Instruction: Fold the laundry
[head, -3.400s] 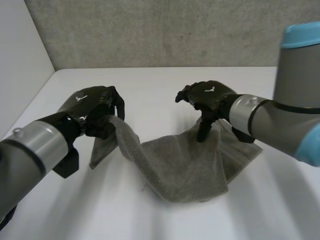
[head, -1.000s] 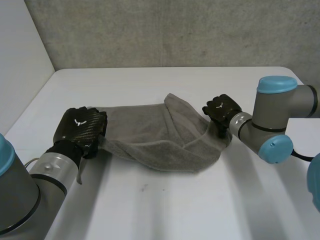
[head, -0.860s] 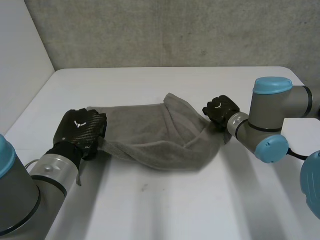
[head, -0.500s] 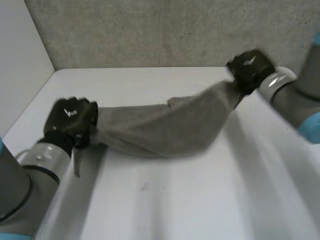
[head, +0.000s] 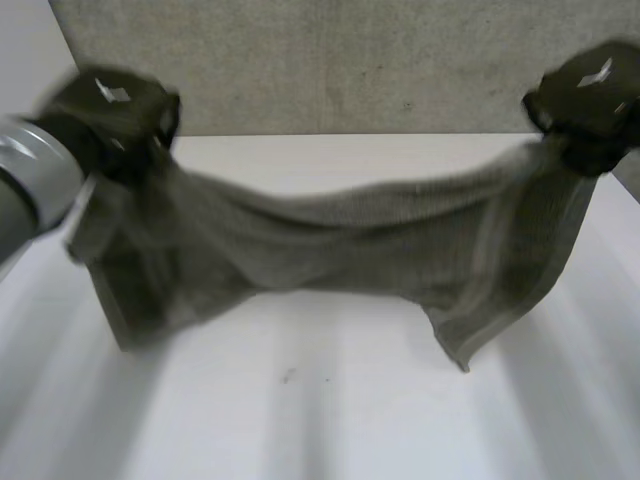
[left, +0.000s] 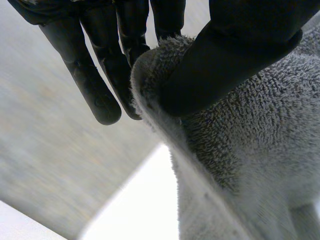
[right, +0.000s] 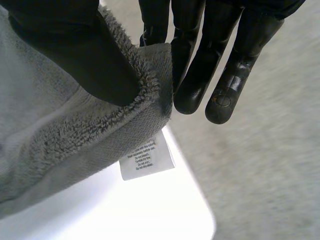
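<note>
Now fingers (left: 85, 75) and thumb of the left hand (head: 110, 105) pinch one upper corner of the towel (head: 340, 240), the right hand (head: 590, 95) the other; it hangs stretched above the worktop (head: 330, 420). Spreading, I judge; next, lay it flat evenly.

From my end the towel (head: 330, 240) reads as plain grey terry, no print, with a white label (right: 146, 161) carrying tiny dark text. The left robot hand (head: 112, 105) and right robot hand (head: 590, 95) are both black, the surface (head: 330, 420) is white, and I see speckled grey on the wall (head: 350, 60).
</note>
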